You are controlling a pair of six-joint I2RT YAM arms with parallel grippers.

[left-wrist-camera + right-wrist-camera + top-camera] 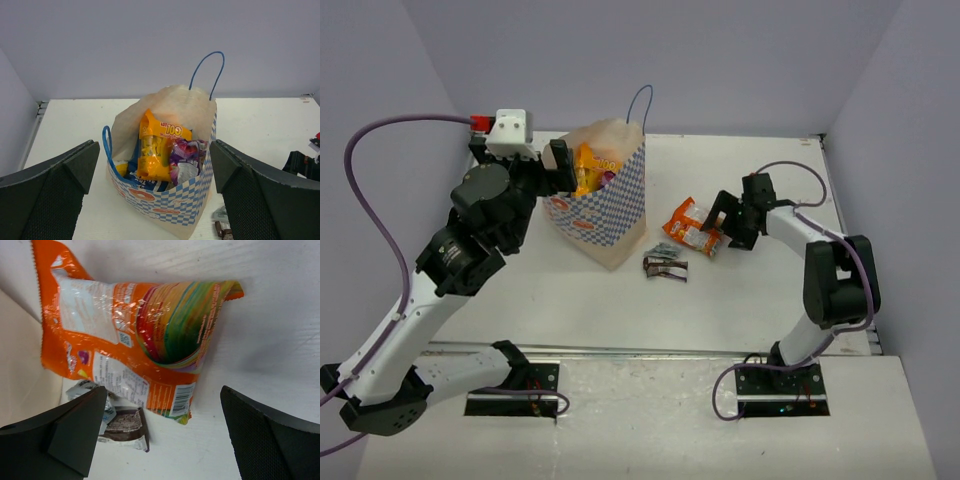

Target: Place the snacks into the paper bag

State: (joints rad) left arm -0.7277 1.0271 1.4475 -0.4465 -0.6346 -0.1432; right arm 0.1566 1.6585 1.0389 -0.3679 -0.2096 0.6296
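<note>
Bag [612,215] upright on table [750,300], left of centre; holds yellow-orange pkt [157,152], purple pkt [186,159] & blue-white pkt [136,179], tops showing. Orange pkt [135,340] flat on table right of bag, brown bar [665,267] just beside it. L claw [558,168] spread wide, empty, high up, short of bag. R claw [728,225] spread wide, empty, over orange pkt.

Counter layout: one bag standing, three items loose on the surface.
The paper bag [612,210] stands upright left of centre, toward the far edge of the counter [760,300], with packets [592,168] upright inside it. The loose packet [692,226] lies flat to its right, toward the right edge. The small bars lie between them, closer to the near edge.
</note>
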